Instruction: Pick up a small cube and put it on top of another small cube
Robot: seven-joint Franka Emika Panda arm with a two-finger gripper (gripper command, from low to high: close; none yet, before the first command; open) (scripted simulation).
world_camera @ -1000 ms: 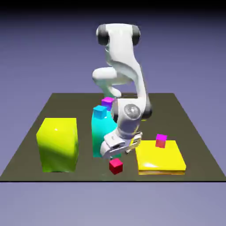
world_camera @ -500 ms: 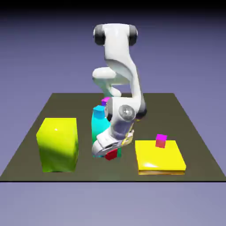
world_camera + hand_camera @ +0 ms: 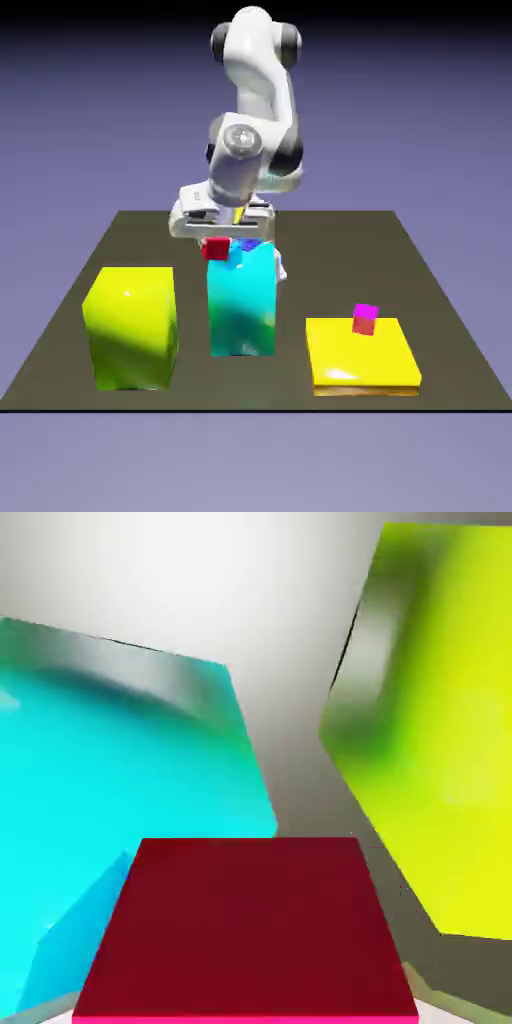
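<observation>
Above the tall cyan block [image 3: 241,300] you see the white arm's gripper [image 3: 222,238] clamped on the tiny plain dark red cube [image 3: 215,248], lifted clear of the dark table [image 3: 450,350] and hanging at the block's top left edge in the exterior view. In the hand view that red cube [image 3: 248,927] fills the lower middle, hiding the fingertips, with the cyan block [image 3: 110,782] and the big yellow-green block [image 3: 435,732] behind it. The pinkish-red cube with a magenta top [image 3: 365,319] sits on the flat yellow slab [image 3: 362,355], well apart.
</observation>
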